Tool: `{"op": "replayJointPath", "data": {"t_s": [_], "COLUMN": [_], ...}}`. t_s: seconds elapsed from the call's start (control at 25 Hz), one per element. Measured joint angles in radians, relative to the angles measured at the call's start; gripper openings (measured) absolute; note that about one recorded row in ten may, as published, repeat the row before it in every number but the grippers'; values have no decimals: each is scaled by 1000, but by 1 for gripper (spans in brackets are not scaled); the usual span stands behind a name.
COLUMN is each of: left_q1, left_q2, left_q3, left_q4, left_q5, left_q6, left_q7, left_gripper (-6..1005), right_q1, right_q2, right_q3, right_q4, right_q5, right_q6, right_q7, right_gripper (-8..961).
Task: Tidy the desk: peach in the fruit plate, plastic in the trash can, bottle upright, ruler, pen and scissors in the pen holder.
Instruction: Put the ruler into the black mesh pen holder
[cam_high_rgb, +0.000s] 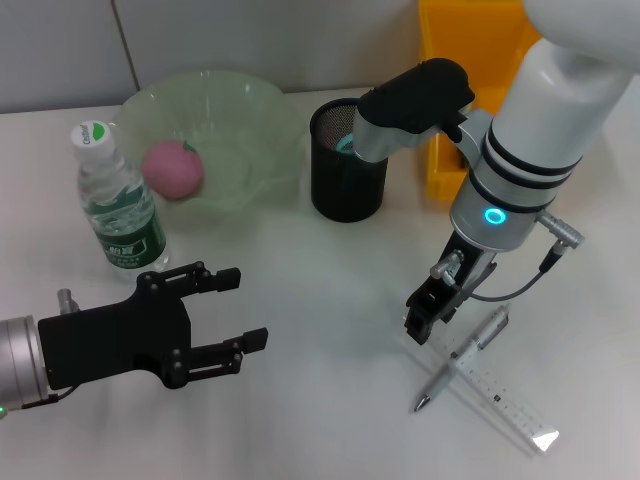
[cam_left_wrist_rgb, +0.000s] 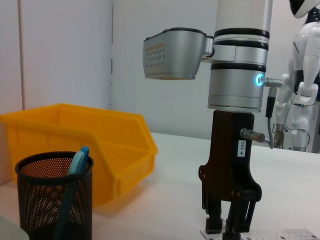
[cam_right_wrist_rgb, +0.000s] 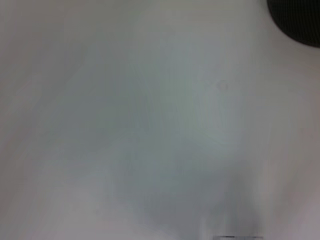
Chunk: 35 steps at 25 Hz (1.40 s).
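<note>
The pink peach (cam_high_rgb: 172, 168) lies in the green fruit plate (cam_high_rgb: 250, 110) at the back left. The water bottle (cam_high_rgb: 118, 205) stands upright beside it. The black mesh pen holder (cam_high_rgb: 347, 160) holds a blue-handled item (cam_left_wrist_rgb: 75, 170); the holder also shows in the left wrist view (cam_left_wrist_rgb: 55, 200). A clear ruler (cam_high_rgb: 495, 385) lies flat at the front right with a silver pen (cam_high_rgb: 465, 358) across it. My right gripper (cam_high_rgb: 420, 320) points straight down at the ruler's far end. My left gripper (cam_high_rgb: 235, 310) is open and empty at the front left.
A yellow bin (cam_high_rgb: 470, 90) stands behind the pen holder at the back right and also shows in the left wrist view (cam_left_wrist_rgb: 100, 145). The right wrist view shows bare white table and a dark corner of the pen holder (cam_right_wrist_rgb: 300, 20).
</note>
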Motion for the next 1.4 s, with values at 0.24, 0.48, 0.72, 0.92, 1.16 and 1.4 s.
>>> {"op": "replayJointPath", "data": {"t_s": [0.24,0.48,0.72,0.92,1.16,1.4], "left_q1": [-3,-2,-1,1,5,8], "left_q2": [0,-1,-2,-2,-2,-5], "left_q3": [0,-1,-14,-14,-14,-14], "left_q4": [0,9,10,11,11,11], "left_q5": [0,0,0,0,0,0], "left_q6": [1,1,1,3,6,9], "left_q7": [-2,-5,-4,-5,-7,-6], "left_gripper": [756,756,756,755,755,755], "right_q1": [0,-7,-18,-37,-58,-76], "right_q2": [-1,-2,-4,-5,-10,-18], "right_q3": [0,8,76,150,270,373], "right_q4": [-4,-40,-87,-146,-284,-481], "right_q5": [0,0,0,0,0,0], "right_q6": [0,-11,-35,-58,-101,-112], "right_q7": [-2,-13,-52,-99,-153,-187], "right_gripper": [375,376,375,375,375,376]}}
